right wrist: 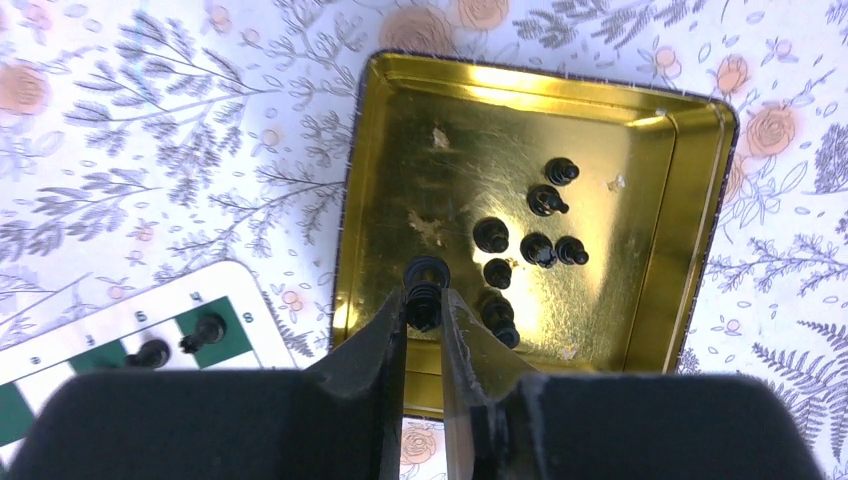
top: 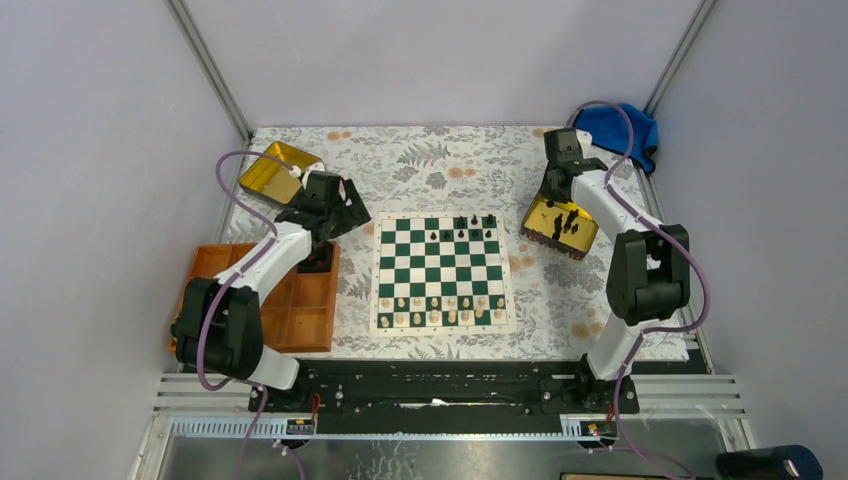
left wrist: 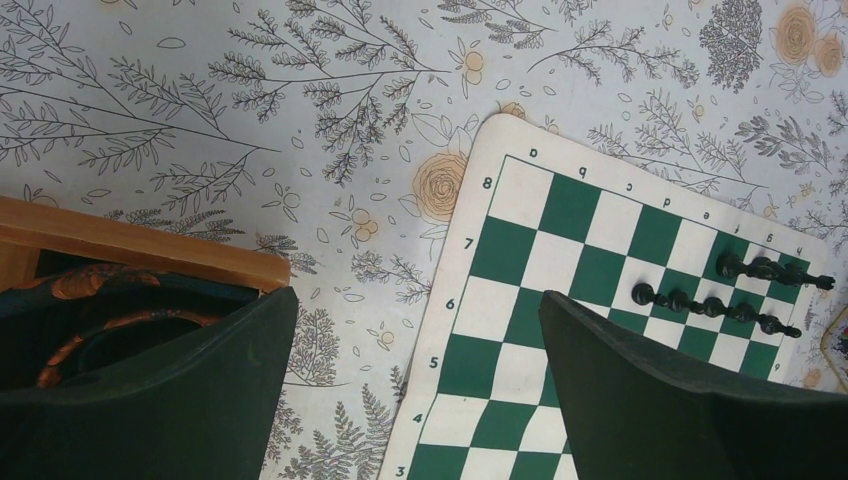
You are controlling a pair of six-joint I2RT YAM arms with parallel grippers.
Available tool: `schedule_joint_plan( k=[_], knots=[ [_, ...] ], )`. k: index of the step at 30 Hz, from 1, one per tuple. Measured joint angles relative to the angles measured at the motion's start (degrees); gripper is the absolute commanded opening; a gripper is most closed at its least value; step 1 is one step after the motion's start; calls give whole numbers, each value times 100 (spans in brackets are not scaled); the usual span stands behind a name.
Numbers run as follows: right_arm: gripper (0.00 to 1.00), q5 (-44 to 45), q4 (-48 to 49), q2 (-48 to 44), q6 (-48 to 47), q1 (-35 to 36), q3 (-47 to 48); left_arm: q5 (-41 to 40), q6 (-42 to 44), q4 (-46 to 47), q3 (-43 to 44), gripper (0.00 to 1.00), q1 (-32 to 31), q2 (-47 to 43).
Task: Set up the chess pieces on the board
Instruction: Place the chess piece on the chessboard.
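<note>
One black chess piece [right wrist: 427,290] is pinched in the right end effector [right wrist: 425,312] over the gold tin [right wrist: 640,150], with the board [right wrist: 60,365] lying nearest at eight o'clock from it, while the left end effector [left wrist: 412,330] hangs spread.

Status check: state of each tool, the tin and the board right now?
left tool: open, empty
right tool: shut on black chess piece
gold tin: open, several loose black pieces inside
board: flat, black side incomplete
</note>
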Motion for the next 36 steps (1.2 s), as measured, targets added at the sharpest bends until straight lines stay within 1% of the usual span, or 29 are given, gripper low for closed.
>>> schedule_joint_plan(
  k=[6, 11, 14, 24, 33, 36],
  knots=[
    [0, 4, -153, -103, -109, 234, 420, 0, 0, -2, -22, 99, 0, -70],
    [0, -13, -302, -98, -166, 680, 868, 0, 0, -4, -85, 99, 0, -205],
    [0, -22, -378, 35, -190, 1014, 1296, 0, 0, -4, -129, 99, 0, -284],
    [0, -44, -785, 1246, -289, 1974, 2776, 114, -9, 2, -369, 99, 0, -614],
    [0, -70, -1237, 2247, -323, 2500, 3807, 221, -46, 11, -614, 99, 0, -828],
    [0, -136, -1338, 2468, -330, 2634, 4002, 223, -46, 13, -662, 99, 0, -846]
  ],
)
